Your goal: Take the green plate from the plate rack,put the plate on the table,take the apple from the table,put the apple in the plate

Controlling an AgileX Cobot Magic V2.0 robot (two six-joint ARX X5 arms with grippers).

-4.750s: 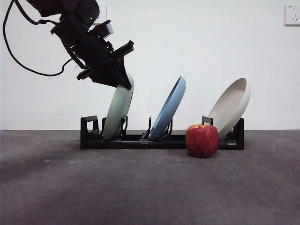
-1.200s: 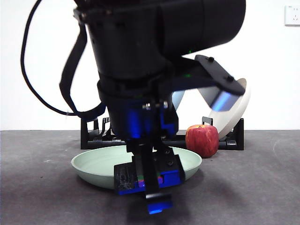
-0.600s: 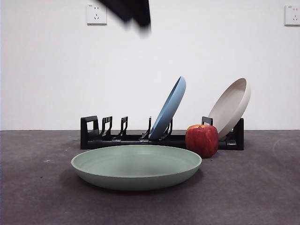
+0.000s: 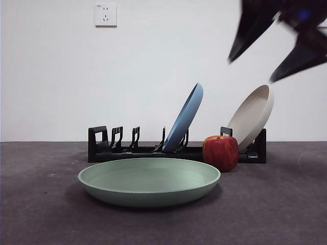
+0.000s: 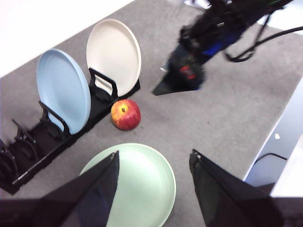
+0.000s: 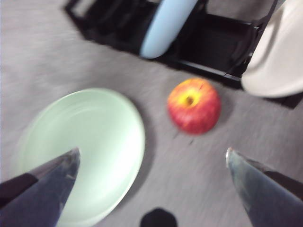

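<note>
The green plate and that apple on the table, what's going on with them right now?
The green plate lies flat on the table, out of the plate rack, and nothing holds it. The apple sits on the table beside the rack, untouched. The right tool hangs open above the apple; the left tool is open, high above the plate.

We count three plates: one green plate (image 4: 149, 180), one blue plate (image 4: 183, 117) and one beige plate (image 4: 251, 116). Two of the three stand in slots and one lies flat. We see one plate rack (image 4: 110, 148), and one apple (image 4: 220, 153). We count one table (image 4: 41, 204) under them all. We see two grippers, the left gripper (image 5: 154, 163) and the right gripper (image 6: 152, 158), each with two black jaws, so four jaws in total. On the wall we count one full socket (image 4: 105, 15).
</note>
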